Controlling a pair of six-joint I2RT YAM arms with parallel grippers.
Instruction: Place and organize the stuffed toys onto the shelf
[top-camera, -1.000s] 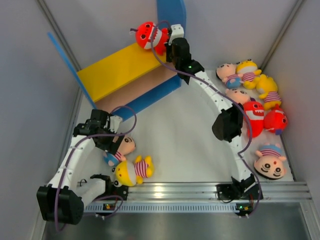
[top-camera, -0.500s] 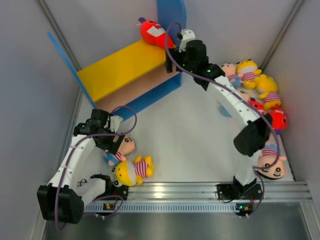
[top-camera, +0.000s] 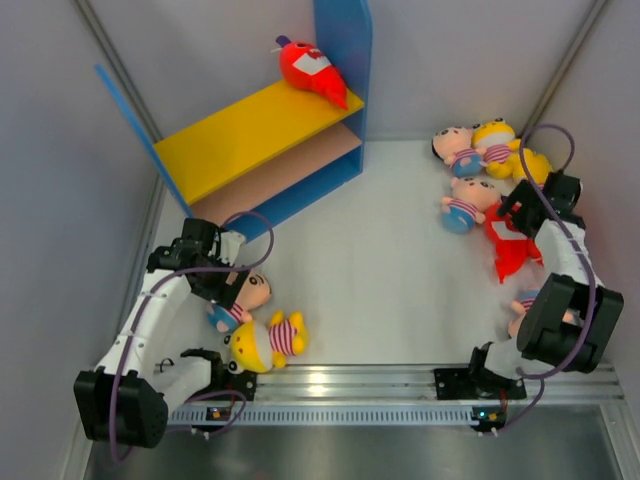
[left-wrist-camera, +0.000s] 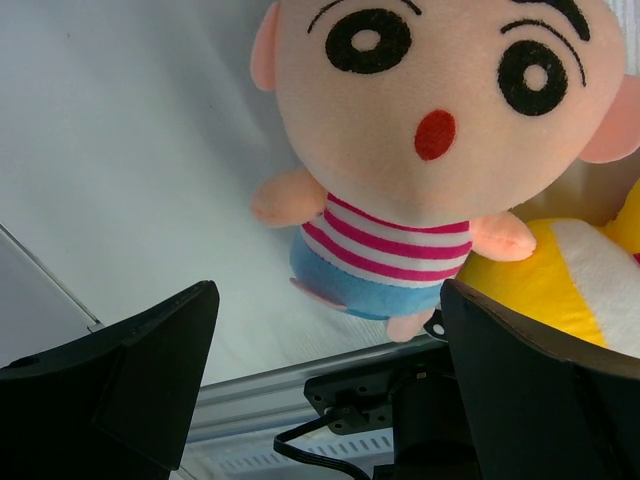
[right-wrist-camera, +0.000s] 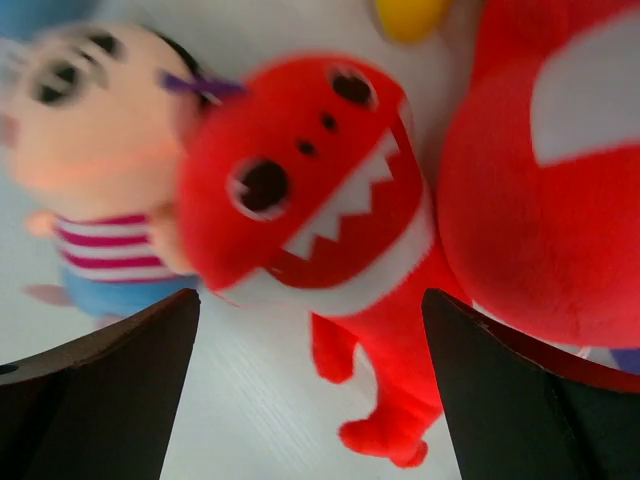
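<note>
We look down on a white desk (top-camera: 380, 270) closed in by grey walls. The shelf (top-camera: 240, 140) stands in the far left corner, its yellow board above the pinkish one. One red shark (top-camera: 312, 70) lies on the right end of the yellow board. More stuffed toys (top-camera: 495, 140) lie bunched along the desk's right side. Near the left arm a pink-faced doll (left-wrist-camera: 440, 120) lies face up, touching a yellow doll (top-camera: 265, 340) beside it. The left tool (left-wrist-camera: 328, 300) hangs over that pink-faced doll, spread wide and gripping nothing. The right tool (right-wrist-camera: 310, 300) is equally wide apart above a second red shark (right-wrist-camera: 310, 200), and it too is empty.
</note>
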